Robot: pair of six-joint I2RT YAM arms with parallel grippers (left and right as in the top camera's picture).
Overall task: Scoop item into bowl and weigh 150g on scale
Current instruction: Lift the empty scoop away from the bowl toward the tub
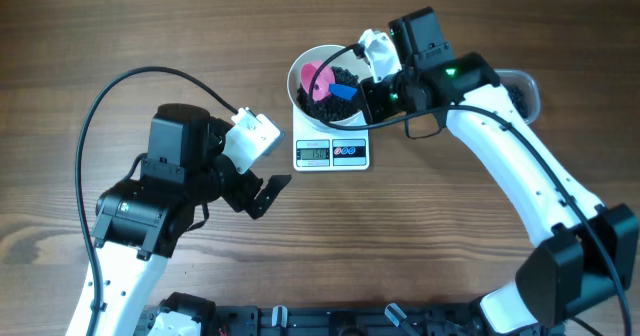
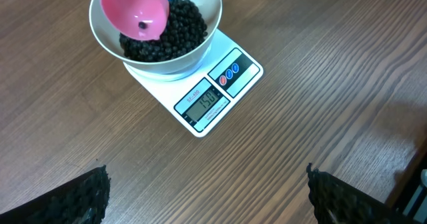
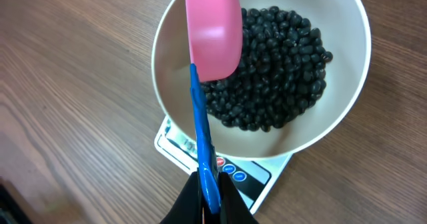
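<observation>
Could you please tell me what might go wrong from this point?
The pink scoop, held by the right gripper, hangs over the white bowl near its rim; bumping that could tip it or disturb the scale. A bean seems left in the scoop; dropping it adds to the black beans already weighed.

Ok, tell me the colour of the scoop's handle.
The scoop handle is blue, unlike its pink cup. It shows best in the right wrist view.
</observation>
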